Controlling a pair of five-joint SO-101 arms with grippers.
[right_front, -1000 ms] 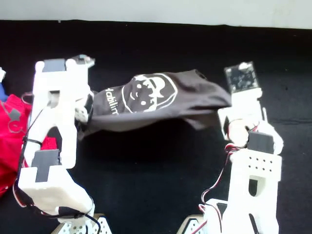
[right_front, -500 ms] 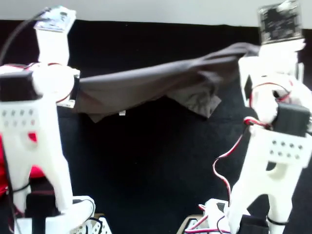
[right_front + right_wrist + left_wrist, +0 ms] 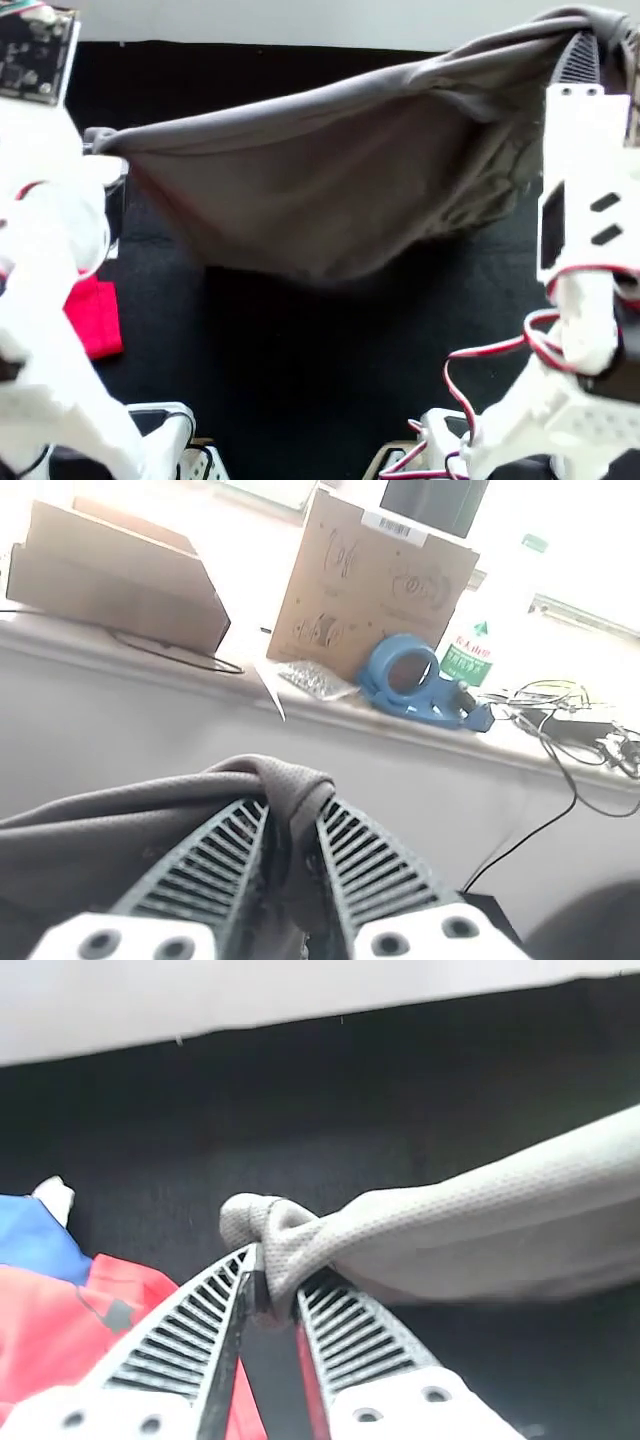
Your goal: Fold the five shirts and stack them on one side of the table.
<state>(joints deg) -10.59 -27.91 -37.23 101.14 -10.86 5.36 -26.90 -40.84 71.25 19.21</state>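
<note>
High view, read left to right.

Lower left of frame: red shirt lies crumpled and unfolded on the black tabletop. The left wrist view shows a bit of blue cloth just beside it.

Upper left: left gripper, jaws nearly closed, pinching a small bunched nub of the grey shirt. Only that twisted corner sits between the tips.

Centre: the grey shirt is off the tabletop, strung between both arms across the upper half of the frame, higher at its right end. Its top edge is drawn into a taut line. The body sags below in a deep belly with loose creases.

Judgement on handling:
- Light, thin knit and fully limp, so it will collapse wherever it is not held.
- Somewhat stretchy, so tension narrows the held edge.
- Not fragile.
- The ribbed jaws should grip it well, though a small pinch could slide out under a jerk.

Upper right: right gripper, jaws narrow, clamped on a fold at the shirt's other end.

Hold points: judged best at two corners of one edge (shoulders or hem), well apart as now, so the cloth hangs flat for laying down. A deeper bite than the left nub would be safer.
</note>
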